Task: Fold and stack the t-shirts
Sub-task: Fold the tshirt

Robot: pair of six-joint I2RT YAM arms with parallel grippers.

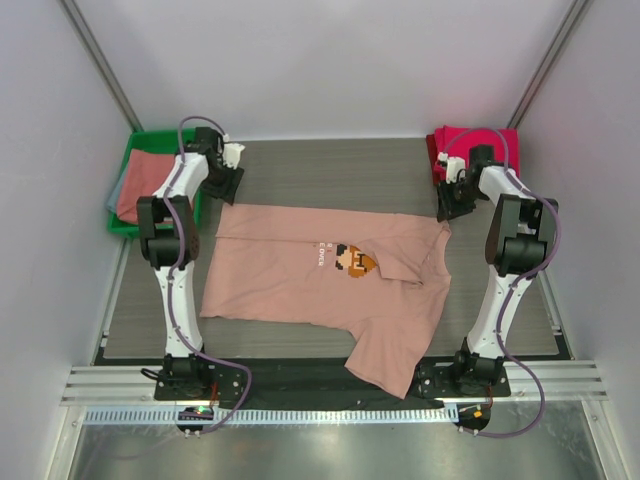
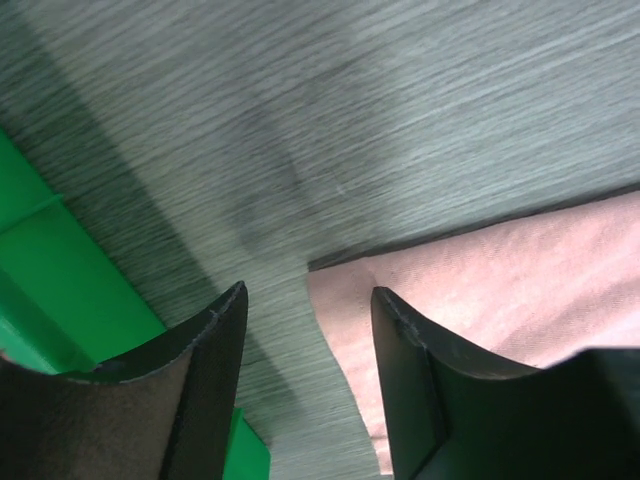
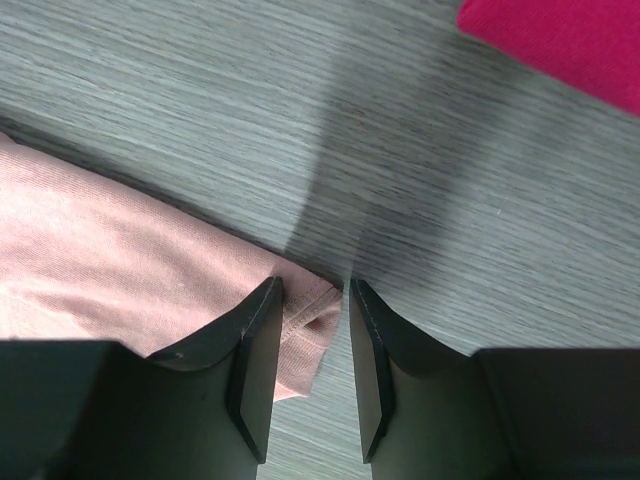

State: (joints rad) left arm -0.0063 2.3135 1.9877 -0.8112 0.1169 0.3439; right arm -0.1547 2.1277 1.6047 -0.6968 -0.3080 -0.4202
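Observation:
A salmon-pink t-shirt (image 1: 320, 285) with a pixel-art print lies spread flat on the table, one sleeve hanging over the near edge. My left gripper (image 1: 224, 190) is open at its far left corner; in the left wrist view the corner (image 2: 480, 280) lies partly between the fingers (image 2: 215, 380). My right gripper (image 1: 447, 208) is open at the far right corner; that shoulder corner (image 3: 312, 335) sits between the fingers (image 3: 255, 360) with a gap on the right side. A magenta t-shirt (image 1: 478, 145) lies folded at the back right.
A green bin (image 1: 171, 139) at the back left holds salmon and grey shirts; its edge shows in the left wrist view (image 2: 60, 290). The magenta shirt's edge shows in the right wrist view (image 3: 570, 40). White walls enclose the table. A metal rail (image 1: 320, 385) runs along the near edge.

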